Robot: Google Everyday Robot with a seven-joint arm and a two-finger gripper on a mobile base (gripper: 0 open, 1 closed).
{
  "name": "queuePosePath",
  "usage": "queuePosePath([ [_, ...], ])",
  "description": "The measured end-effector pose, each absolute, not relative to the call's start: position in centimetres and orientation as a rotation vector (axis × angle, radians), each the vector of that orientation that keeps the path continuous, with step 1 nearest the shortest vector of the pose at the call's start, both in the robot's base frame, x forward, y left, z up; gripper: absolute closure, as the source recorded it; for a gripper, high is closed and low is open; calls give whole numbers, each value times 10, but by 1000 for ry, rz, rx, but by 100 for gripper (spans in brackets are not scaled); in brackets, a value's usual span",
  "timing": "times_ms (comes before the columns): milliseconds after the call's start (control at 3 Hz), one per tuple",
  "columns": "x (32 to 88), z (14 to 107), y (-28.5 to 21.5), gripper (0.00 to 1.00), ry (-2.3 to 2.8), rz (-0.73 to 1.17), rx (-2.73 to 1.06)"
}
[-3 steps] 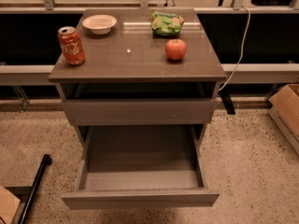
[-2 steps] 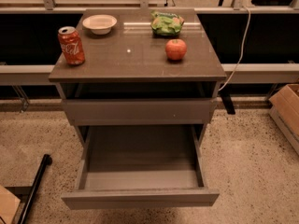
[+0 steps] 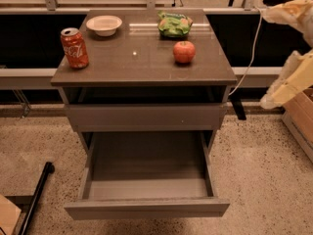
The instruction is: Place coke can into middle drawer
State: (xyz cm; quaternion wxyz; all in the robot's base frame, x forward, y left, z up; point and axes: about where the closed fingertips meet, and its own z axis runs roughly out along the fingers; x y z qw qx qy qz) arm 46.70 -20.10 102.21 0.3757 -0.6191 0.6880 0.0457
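The coke can (image 3: pixel 74 48), red-orange with white script and a silver top, stands upright at the left of the grey cabinet top (image 3: pixel 142 62). Below a shut drawer front (image 3: pixel 146 116), one drawer (image 3: pixel 146 180) is pulled out and empty; anything lower is hidden by it. My gripper (image 3: pixel 276 97) is on the pale arm that comes in at the right edge, well above the cabinet top and far to the right of the can. It holds nothing that I can see.
On the cabinet top are a white bowl (image 3: pixel 103 24), a green chip bag (image 3: pixel 174 24) and a red apple (image 3: pixel 184 52). A white cable (image 3: pixel 249 58) hangs at the right. A cardboard box (image 3: pixel 301 116) stands on the floor at the right, and a black bar (image 3: pixel 36 195) lies at the lower left.
My arm with the gripper has come into view at the right edge. The can, the other things and the drawers have not moved.
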Motion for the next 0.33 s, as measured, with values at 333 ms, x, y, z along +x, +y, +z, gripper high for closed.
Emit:
queuePosePath([
  [333,468,1021,-197,0,1758,122,-1586],
])
